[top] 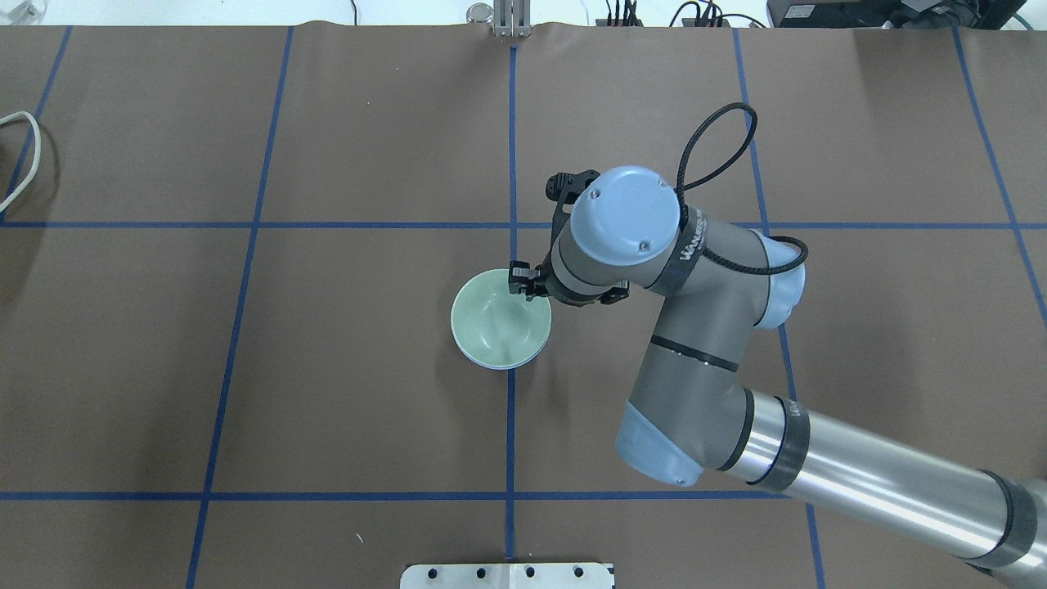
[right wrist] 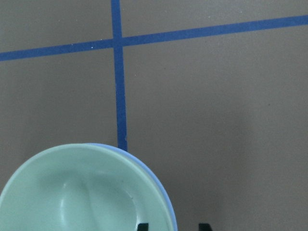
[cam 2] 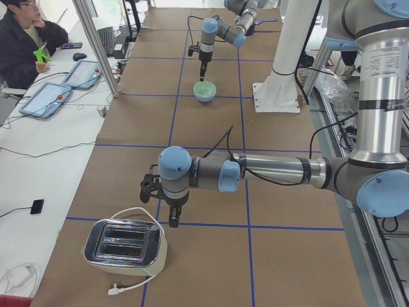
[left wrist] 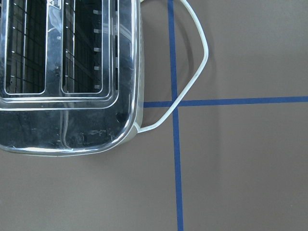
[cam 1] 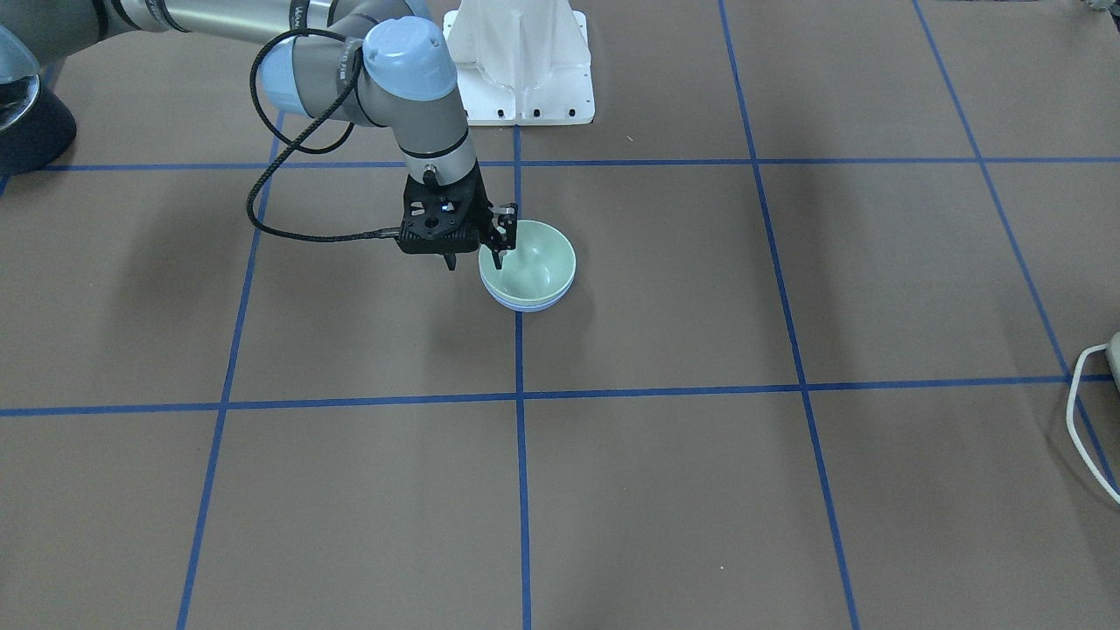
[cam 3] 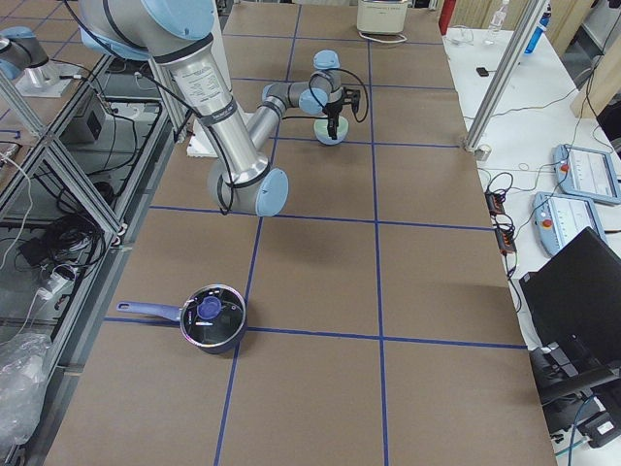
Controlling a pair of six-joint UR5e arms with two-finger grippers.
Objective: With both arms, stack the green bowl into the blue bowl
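Note:
The green bowl sits nested inside the blue bowl near the middle of the table. Only the blue bowl's rim shows around the green bowl. My right gripper points down at the stack's rim on the robot's right side. It is open, with one finger inside the green bowl and one outside, the rim between the fingertips. My left gripper hangs over the table beside a toaster, far from the bowls. It is open.
A chrome toaster with a white cord stands at the table's left end, under my left wrist. A blue pot with a lid sits at the right end. The white pedestal stands behind the bowls.

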